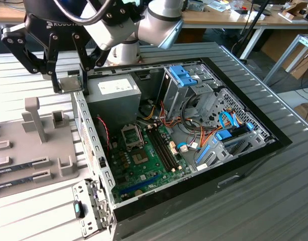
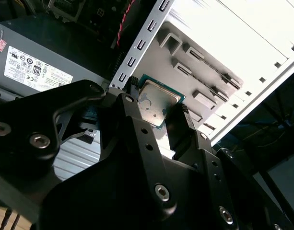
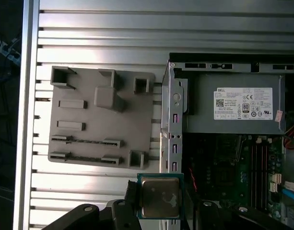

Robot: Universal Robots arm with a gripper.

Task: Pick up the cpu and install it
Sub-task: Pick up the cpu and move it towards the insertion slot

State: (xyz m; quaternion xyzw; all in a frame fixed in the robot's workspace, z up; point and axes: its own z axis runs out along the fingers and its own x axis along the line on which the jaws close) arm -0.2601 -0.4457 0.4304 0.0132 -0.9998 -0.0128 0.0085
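Note:
The cpu (image 3: 159, 196), a flat square chip with a silvery top and a thin green rim, is clamped by its edges between my gripper's (image 3: 159, 203) two black fingers. In the second wrist view the cpu (image 2: 158, 103) sits tilted in the gripper (image 2: 156, 106). In the exterior view the gripper (image 1: 71, 83) hangs with the cpu (image 1: 71, 80) above the open case's wall on the exterior view's left, beside the power supply (image 1: 113, 93). The motherboard's open socket (image 1: 132, 134) lies inside the case, lower and toward the exterior view's right of the gripper.
A grey parts fixture (image 1: 38, 145) with slots and posts lies on the slatted table, on the exterior view's left of the case. The open case (image 1: 234, 170) holds the green motherboard (image 1: 148, 165), drive cages (image 1: 194, 85), cable bundles and blue latches.

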